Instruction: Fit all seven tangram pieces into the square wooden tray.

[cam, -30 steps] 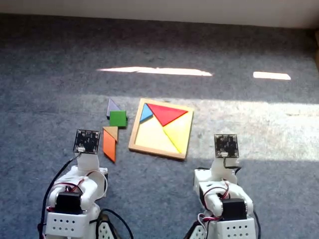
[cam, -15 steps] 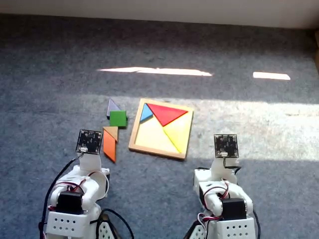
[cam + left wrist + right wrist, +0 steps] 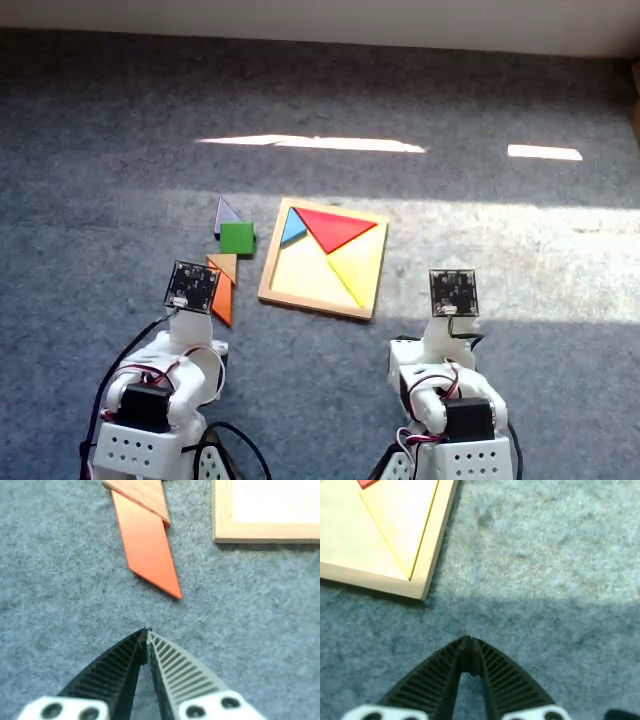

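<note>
Orange parallelogram (image 3: pixel 147 550) lies just ahead of the closed, empty left gripper (image 3: pixel 146 632), which should open and straddle its narrow width.

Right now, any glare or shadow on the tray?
High view: a sun band lies over the wooden tray, and the yellow triangle nearly blends with its bare floor; two brighter streaks cross the carpet beyond. Left wrist view: tray floor blown out white, orange parallelogram clean. Right wrist view: a shadow edge crosses the carpet just off the tray corner.
</note>
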